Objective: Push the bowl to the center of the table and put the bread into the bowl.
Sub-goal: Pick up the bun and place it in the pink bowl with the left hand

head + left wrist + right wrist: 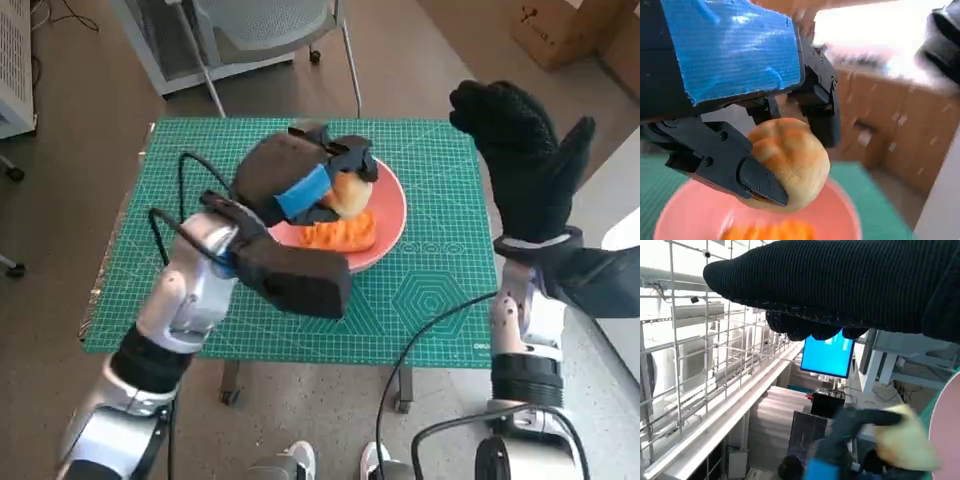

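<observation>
left hand (300, 180) grasps the bread (790, 160), held just above the pink bowl (390, 235) so it can drop in. bowl sits near the desk (440, 300) centre, orange food already inside. right hand (520, 150) raised off the desk's right edge, fingers spread, holding nothing.

My left hand (300, 180) covers much of the bread (348, 190) and the far side of the bowl (392, 215). In my left wrist view the orange thing (767, 232) inside is blurred and cut off; I cannot identify it.
</observation>
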Robot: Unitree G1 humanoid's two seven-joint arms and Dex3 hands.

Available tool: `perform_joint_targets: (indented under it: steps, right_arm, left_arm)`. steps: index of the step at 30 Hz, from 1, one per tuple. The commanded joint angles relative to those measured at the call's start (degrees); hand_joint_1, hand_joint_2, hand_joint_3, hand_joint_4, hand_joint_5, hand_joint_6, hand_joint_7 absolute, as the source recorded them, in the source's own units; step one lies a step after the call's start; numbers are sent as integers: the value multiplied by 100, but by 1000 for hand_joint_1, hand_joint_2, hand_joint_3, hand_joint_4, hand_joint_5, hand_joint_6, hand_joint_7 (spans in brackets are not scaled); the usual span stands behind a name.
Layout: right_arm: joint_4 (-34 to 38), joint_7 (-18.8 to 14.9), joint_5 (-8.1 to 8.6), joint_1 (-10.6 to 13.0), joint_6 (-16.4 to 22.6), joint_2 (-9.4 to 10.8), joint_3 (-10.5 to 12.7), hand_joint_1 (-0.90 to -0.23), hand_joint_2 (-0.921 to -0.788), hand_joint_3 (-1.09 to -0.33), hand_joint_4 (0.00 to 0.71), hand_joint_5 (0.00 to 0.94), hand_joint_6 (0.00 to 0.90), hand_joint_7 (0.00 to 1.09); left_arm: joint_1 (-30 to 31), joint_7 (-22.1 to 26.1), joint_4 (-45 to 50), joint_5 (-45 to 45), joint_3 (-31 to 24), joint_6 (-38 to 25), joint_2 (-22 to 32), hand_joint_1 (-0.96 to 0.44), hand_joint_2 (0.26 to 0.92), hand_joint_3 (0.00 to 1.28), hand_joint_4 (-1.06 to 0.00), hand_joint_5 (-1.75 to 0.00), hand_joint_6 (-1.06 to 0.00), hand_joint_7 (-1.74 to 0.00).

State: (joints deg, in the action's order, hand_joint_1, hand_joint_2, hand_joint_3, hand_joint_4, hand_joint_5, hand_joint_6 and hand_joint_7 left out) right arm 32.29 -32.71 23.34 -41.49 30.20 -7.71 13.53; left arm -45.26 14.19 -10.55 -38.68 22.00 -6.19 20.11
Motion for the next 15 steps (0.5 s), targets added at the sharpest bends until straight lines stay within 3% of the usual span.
perform_joint_targets:
  steps: [1, 2, 4, 10, 15]
  right_arm:
    - [-84, 32, -1, 205, -77, 9, 2, -628, -921, -554, 259, 1, 435, 4]
    - [-110, 40, -1, 217, -83, 13, 0, -627, -921, -554, 260, 2, 435, 4]
    - [-153, 57, -3, 234, -92, 15, -1, -625, -921, -554, 260, 2, 432, 2]
    - [-317, 112, -9, 300, -110, 4, 5, -619, -921, -561, 261, 2, 422, 0]
    - [-354, 157, -7, 290, -109, 17, 3, -620, -921, -569, 260, 1, 417, 0]
  left_arm:
    - [-140, 293, -357, -14, 69, -324, -129, -49, 857, 79, -527, -727, -450, -788]
    - [-131, 347, -375, -9, 73, -384, -138, -104, 834, 57, -422, -466, -399, -554]
    - [-113, 502, -377, 5, 81, -528, -135, -192, 813, 28, -270, -191, -336, -262]
    - [-37, 928, -148, 151, 10, -816, -86, -361, 806, 9, -88, -21, -243, -45]
    - [55, 774, -201, 335, -114, -535, -43, -431, 814, 9, -34, -3, -212, -9]
